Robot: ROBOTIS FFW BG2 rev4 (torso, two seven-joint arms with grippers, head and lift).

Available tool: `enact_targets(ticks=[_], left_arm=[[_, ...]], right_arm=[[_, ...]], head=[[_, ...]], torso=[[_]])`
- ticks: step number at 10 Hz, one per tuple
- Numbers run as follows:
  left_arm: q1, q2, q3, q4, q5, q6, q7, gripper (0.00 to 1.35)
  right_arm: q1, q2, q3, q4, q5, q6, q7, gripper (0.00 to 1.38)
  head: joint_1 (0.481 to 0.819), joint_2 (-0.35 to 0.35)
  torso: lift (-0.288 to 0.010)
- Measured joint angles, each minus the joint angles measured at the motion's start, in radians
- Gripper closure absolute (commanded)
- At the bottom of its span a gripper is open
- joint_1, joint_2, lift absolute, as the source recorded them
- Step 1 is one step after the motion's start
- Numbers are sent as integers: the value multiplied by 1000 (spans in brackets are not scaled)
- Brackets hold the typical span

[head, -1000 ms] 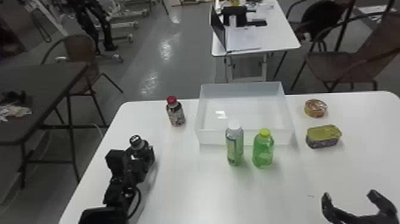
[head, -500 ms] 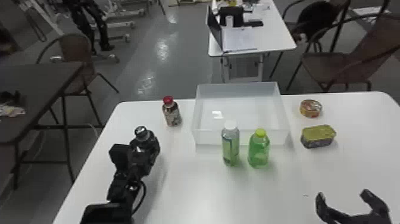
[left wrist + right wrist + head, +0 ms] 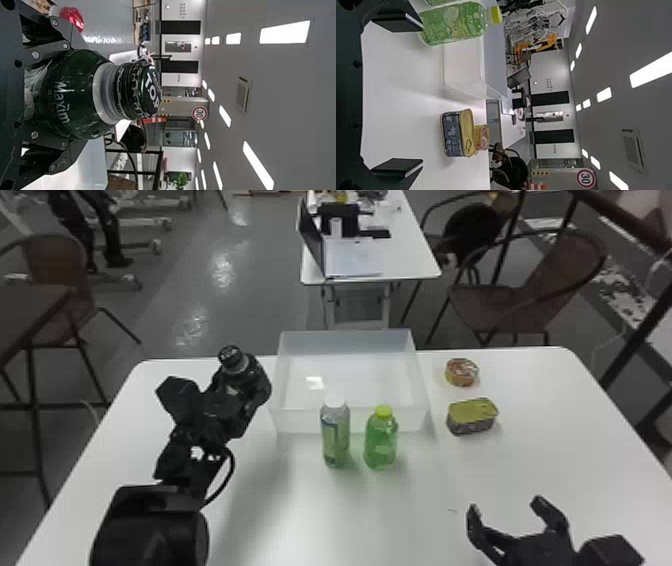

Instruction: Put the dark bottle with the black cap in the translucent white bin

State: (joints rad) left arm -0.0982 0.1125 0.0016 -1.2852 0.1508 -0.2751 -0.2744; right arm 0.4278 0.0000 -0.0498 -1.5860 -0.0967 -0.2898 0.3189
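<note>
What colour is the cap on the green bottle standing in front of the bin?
The cap is yellow, seen best in the right wrist view.

Left claw [image 3: 243, 382] clamped, extended forward; right claw [image 3: 506, 506] spread wide.

On the table [image 3: 350, 520] sits the bin [image 3: 300, 421], with the left-hand bottle [image 3: 336, 442] and right-hand bottle [image 3: 381, 445] side by side before it. Right of it lies the nearer tin [image 3: 471, 417], the farther tin [image 3: 461, 373] behind; left of it, the third bottle [image 3: 75, 93] is in the left gripper [image 3: 241, 385].
</note>
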Motion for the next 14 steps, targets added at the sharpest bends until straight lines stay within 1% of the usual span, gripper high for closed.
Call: enact_targets(ticks=[1, 2, 3, 5, 6, 8, 9, 10, 11, 12, 13, 14], left_arm=[[-22, 1, -26, 16, 9, 6, -13, 734], [-55, -3, -46, 65, 11, -18, -52, 734], [-103, -10, -63, 150, 14, -65, -106, 734], [-206, -22, -84, 333, 23, -126, -167, 734], [-249, -22, -82, 407, 20, -131, -201, 734], [-315, -8, -79, 514, 16, -112, -270, 731], [-329, -4, -79, 532, 17, -94, -280, 642], [-335, -8, -77, 536, 8, -84, -279, 516], [-340, -19, -67, 536, -16, -89, -278, 391], [-345, -27, -63, 537, -34, -103, -278, 182], [-351, -31, -64, 537, -47, -116, -278, 79], [-353, -30, -66, 537, -46, -125, -278, 114]], right_arm=[[-2, 0, 2, 3, 0, 0, 0, 98], [-3, 0, 2, 5, 0, 0, 0, 98], [-5, 0, 3, 7, 0, 0, 0, 98], [-16, 0, 8, 16, 0, 0, 2, 98], [-20, 0, 11, 20, 0, 0, 2, 98], [-27, 0, 17, 30, 0, 0, 2, 98], [-32, 0, 20, 35, 0, 0, 2, 98], [-34, 0, 21, 37, 0, 0, 2, 98], [-35, 0, 21, 38, 0, 0, 2, 98], [-35, 0, 20, 38, -1, -1, 2, 98], [-35, 0, 19, 38, -1, -2, 3, 98], [-35, 0, 18, 38, -2, -3, 7, 98]], head=[[695, 26], [695, 8], [695, -13], [695, -30], [695, -31], [695, -24], [695, -20], [695, -20], [695, -24], [695, -31], [695, -35], [695, -36]], torso=[[-58], [-58], [-58], [-58], [-58], [-58], [-58], [-58], [-58], [-58], [-58], [-58]])
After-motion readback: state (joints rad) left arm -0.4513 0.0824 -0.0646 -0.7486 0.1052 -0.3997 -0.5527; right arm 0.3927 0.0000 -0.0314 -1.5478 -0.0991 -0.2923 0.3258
